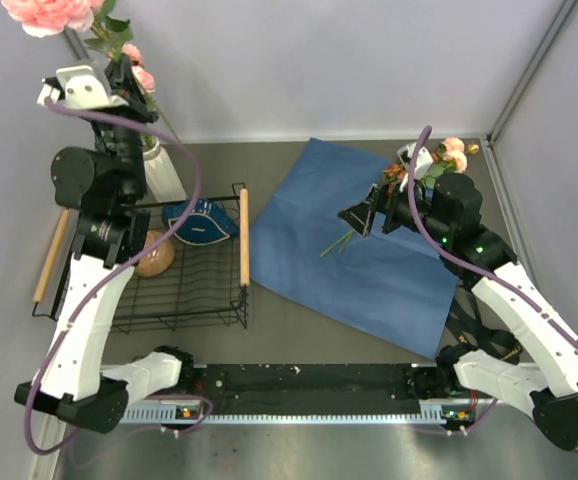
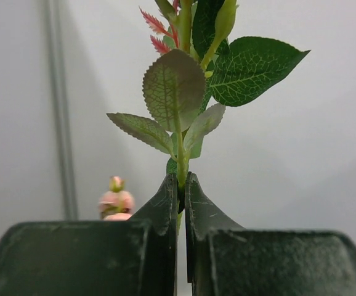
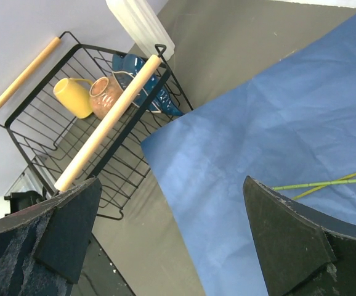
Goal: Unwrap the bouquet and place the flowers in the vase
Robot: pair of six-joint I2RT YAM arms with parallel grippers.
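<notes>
Left gripper pinches a light, springy green-leaved artificial flower stem at 10 o'clock; right gripper gapes wide over crinkled blue paper sheet, where the loose thin green stems likely want a mid-length pinch.

A pale, plain back wall stands behind the right pincer. A pale side wall stands close on its right, with a grey strip in the corner. Below the pincer is a flat grey-brown worktop in soft, even light.

I see a black wire basket with two wooden handles on the grey counter. In it sit a yellow cup, a brown bowl and a blue dish.
</notes>
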